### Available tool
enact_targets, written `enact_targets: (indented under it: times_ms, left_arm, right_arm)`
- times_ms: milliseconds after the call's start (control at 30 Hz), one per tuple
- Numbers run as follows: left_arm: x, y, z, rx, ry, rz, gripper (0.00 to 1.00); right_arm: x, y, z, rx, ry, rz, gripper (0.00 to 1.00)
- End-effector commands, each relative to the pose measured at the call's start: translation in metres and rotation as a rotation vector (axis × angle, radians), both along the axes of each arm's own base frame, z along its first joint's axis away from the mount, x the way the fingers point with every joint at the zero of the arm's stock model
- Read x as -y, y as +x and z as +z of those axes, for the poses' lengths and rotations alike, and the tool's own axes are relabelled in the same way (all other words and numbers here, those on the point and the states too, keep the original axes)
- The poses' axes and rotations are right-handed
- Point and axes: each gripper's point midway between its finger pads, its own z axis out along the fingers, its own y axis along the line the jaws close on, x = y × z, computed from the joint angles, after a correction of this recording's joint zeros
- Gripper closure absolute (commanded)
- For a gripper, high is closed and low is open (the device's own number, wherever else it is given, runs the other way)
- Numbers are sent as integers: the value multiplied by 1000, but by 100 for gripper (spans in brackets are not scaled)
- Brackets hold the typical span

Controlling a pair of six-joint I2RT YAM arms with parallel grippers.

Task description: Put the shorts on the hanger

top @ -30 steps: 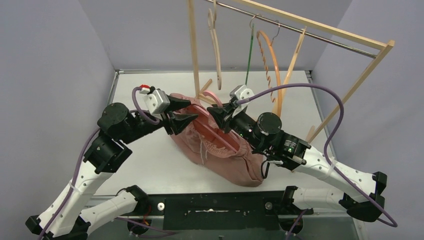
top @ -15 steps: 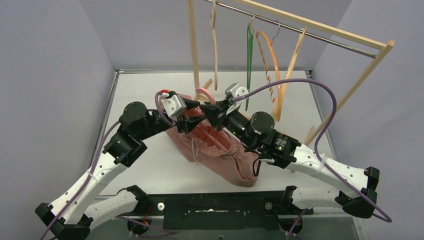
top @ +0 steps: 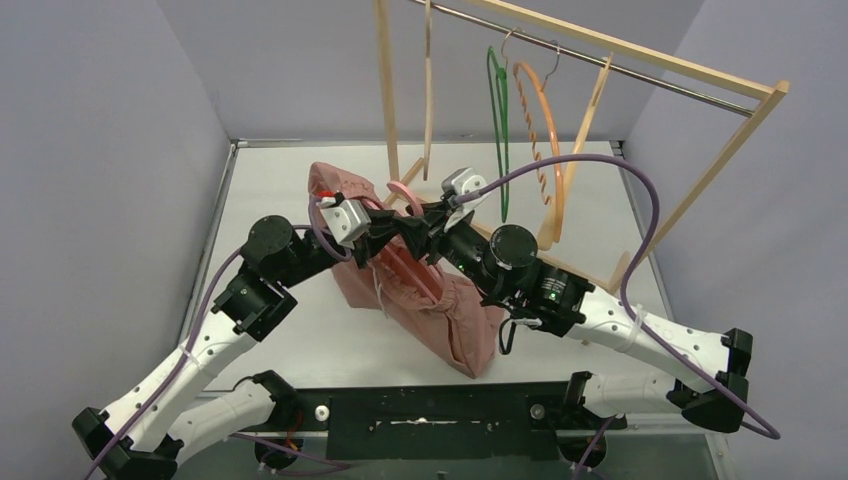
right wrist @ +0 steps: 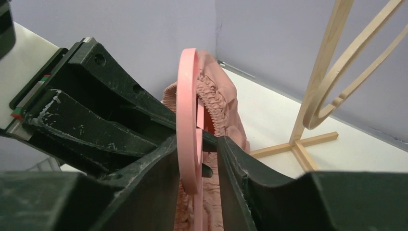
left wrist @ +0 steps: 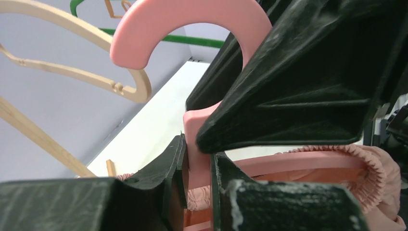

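Note:
The pink hanger is held up off the table, with the salmon shorts hanging from it down to the tabletop. My left gripper is shut on the hanger's neck just below the hook; in the left wrist view its fingers clamp the neck under the hook. My right gripper straddles the same neck from the right. In the right wrist view the hanger stands edge-on between its fingers with a gap, so the jaws are open. The gathered waistband shows behind.
A wooden rack with a metal rail spans the back. A beige hanger, a green one and an orange one hang from it just behind my grippers. The rack's post and foot stand close by.
My left gripper moved in from the left and closed on the hanger's neck. The shorts have shifted left and back. My right gripper's hold has loosened.

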Motion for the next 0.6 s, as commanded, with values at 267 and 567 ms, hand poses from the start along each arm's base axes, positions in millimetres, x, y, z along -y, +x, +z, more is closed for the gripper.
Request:
enact_targets:
  times_ms: [267, 567]
  left_arm:
    - [-12, -5, 25, 82, -70, 35, 100]
    - [-12, 3, 36, 72, -114, 66, 100]
  right_arm:
    - [77, -34, -4, -171, -80, -48, 39]
    - [62, -48, -39, -265, -257, 41, 37]
